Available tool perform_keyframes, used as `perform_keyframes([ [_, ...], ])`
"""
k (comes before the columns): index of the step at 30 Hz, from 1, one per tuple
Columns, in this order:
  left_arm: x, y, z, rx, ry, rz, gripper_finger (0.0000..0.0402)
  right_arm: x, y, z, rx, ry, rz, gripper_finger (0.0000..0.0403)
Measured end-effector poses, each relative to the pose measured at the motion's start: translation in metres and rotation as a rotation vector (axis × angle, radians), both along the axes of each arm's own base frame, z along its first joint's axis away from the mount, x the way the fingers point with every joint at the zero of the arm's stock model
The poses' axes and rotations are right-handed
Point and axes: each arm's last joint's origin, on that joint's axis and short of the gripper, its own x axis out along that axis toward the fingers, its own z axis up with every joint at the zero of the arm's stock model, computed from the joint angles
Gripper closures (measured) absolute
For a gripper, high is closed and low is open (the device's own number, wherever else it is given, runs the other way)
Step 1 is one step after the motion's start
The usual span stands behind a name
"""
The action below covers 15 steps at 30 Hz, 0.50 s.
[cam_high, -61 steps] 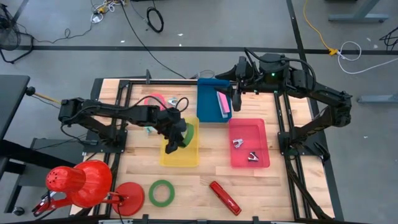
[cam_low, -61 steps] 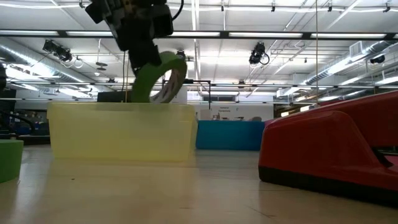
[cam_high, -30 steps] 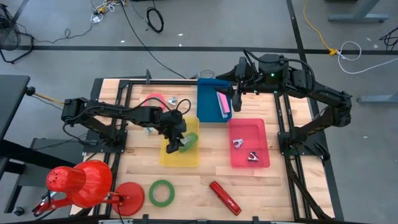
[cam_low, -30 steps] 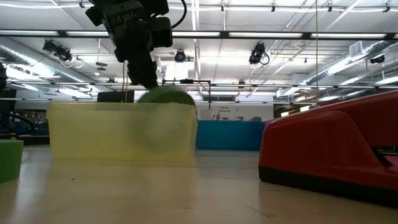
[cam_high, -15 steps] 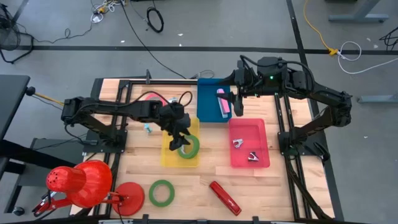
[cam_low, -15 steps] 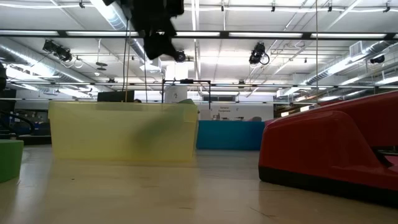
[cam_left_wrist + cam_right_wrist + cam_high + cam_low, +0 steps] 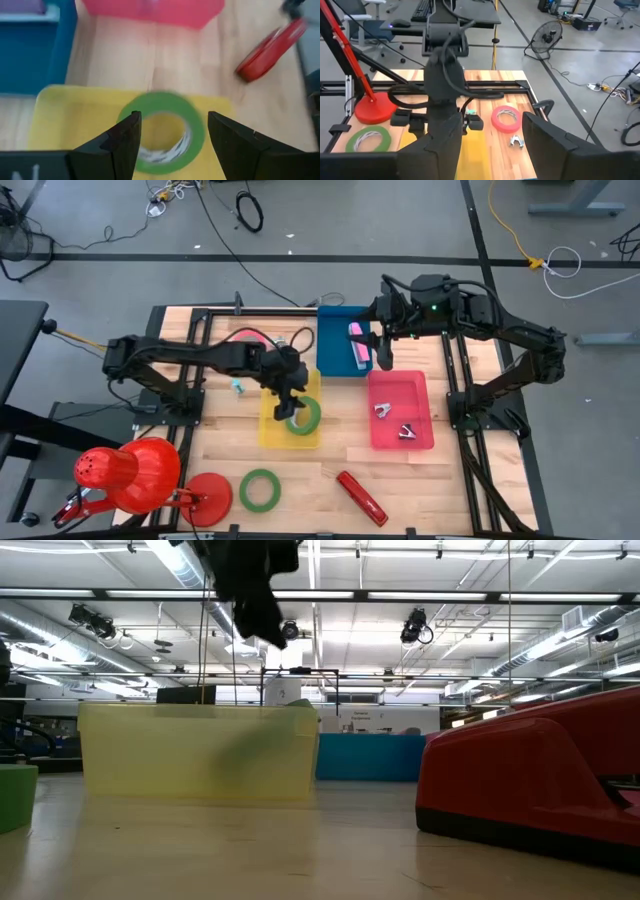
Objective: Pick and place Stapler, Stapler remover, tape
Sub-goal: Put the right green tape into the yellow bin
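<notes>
Left gripper (image 7: 170,135) hangs over the yellow bin (image 7: 272,430), fingers spread and empty, the green tape (image 7: 304,417) lying flat inside. Right gripper (image 7: 384,356) waits open by the blue bin (image 7: 335,352), holding nothing. Next looks like the second tape (image 7: 259,489) or the stapler (image 7: 361,498). The roll should be light and stiff, best pinched across its wall; the stapler heavier, likely slick, best gripped mid-body. The red lamp (image 7: 130,477) crowds the second tape.

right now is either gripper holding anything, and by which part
Nothing is held. The left gripper hangs open above the green tape roll, which lies free in the yellow bin. The right gripper is open and empty near the blue bin.
</notes>
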Motion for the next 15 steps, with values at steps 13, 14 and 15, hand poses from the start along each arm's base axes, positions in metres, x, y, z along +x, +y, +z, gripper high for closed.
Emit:
perform_keyframes([
  [13,0.019,0.005,-0.067,0.116,0.152,-0.088,0.017,-0.001,0.0,-0.002,0.006,0.023,-0.002,0.0197],
  [14,0.02,0.005,-0.071,0.129,0.17,-0.084,0.017,-0.001,0.0,-0.002,0.008,0.024,-0.002,0.0197],
  [15,0.022,0.006,-0.075,0.15,0.183,-0.072,0.017,-0.001,0.0,-0.002,0.009,0.027,-0.002,0.0197],
])
